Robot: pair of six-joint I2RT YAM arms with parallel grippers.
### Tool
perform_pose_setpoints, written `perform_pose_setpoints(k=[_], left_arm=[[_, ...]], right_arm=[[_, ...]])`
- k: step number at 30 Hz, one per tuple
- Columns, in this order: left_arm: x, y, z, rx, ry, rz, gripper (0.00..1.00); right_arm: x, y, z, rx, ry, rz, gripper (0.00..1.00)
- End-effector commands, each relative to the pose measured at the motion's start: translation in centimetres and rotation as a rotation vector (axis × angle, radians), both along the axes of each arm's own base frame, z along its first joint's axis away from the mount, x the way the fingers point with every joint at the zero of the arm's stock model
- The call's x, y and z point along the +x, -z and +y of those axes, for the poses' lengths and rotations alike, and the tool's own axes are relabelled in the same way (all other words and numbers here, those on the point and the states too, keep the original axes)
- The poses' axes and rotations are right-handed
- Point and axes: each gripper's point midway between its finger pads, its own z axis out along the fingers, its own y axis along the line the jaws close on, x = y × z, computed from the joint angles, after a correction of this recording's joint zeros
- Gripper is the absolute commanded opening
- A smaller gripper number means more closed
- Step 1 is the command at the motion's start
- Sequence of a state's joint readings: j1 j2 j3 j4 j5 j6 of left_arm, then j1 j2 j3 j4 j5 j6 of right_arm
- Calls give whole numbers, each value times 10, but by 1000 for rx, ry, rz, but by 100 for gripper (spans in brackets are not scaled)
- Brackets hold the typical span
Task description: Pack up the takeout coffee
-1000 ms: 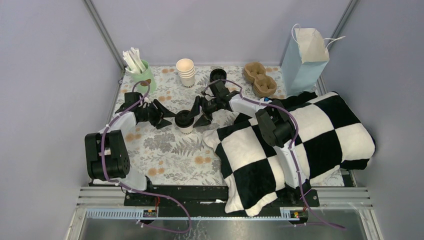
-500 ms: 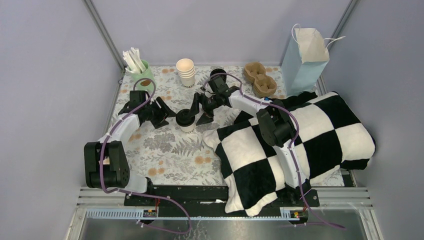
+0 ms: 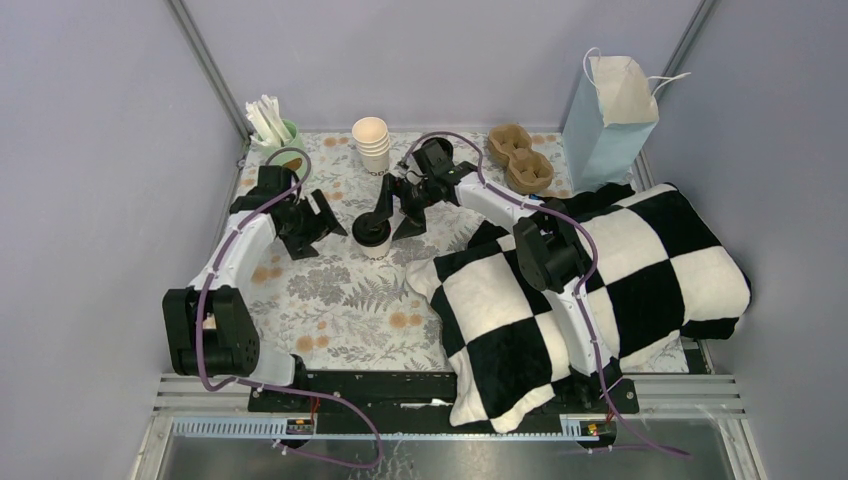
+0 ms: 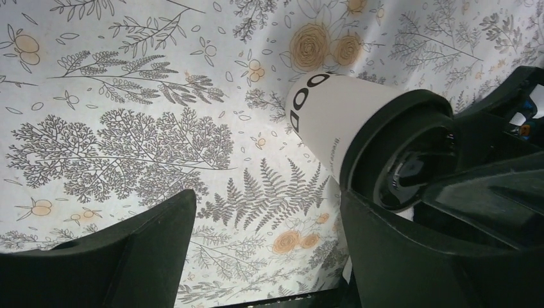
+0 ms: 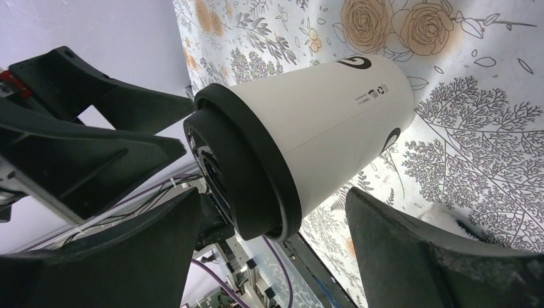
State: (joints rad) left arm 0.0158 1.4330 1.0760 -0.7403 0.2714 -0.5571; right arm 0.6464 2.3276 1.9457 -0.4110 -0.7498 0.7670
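Mid-table, the lidded takeout coffee, printed "OOD" on its side, stands between the left gripper and right gripper, both with jaws apart.

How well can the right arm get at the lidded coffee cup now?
Probably yes: the takeout coffee stands upright just ahead of the right gripper, whose jaws are open, with nothing between them.

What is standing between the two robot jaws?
The lidded coffee cup, upright on the flowered cloth. The top view shows it best, with open jaws on either side.
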Motion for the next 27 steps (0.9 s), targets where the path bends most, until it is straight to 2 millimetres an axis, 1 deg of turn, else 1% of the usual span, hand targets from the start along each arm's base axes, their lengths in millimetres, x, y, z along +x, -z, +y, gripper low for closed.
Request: perform_pose_setpoints(k=[1, 2, 4, 6, 9, 11, 12, 14, 17, 19, 22, 25, 27], left_arm=[[8, -36, -5, 24, 24, -92, 89], [9, -43, -10, 19, 38, -112, 91], [15, -59, -20, 43, 73, -166, 98], [19, -74, -32, 77, 114, -215, 99], [23, -82, -48, 149, 159, -232, 99], [23, -79, -60, 213, 200, -228, 99], [24, -76, -70, 251, 230, -224, 99], [28, -72, -79, 314, 263, -214, 99], [36, -68, -88, 392, 297, -210, 99], [40, -66, -91, 428, 308, -211, 99], [46, -58, -88, 476, 315, -185, 99], [48, -50, -89, 489, 327, -165, 99], [49, -43, -88, 495, 324, -137, 99]], right_arm=[[9, -28, -5, 29, 6, -50, 90], [10, -30, -7, 29, 5, -52, 90], [16, -41, -12, 21, 8, -88, 91], [21, -48, -25, -32, 11, -142, 93], [25, -50, -64, -143, 26, -203, 95], [25, -51, -95, -212, 56, -230, 96], [23, -57, -111, -237, 60, -269, 97], [14, -59, -138, -292, 70, -306, 98], [-8, -58, -166, -327, 61, -326, 99], [-25, -56, -176, -332, 56, -331, 99], [-44, -51, -185, -327, 56, -325, 100], [-56, -48, -189, -314, 60, -314, 100], [-60, -47, -189, -306, 59, -313, 100]])
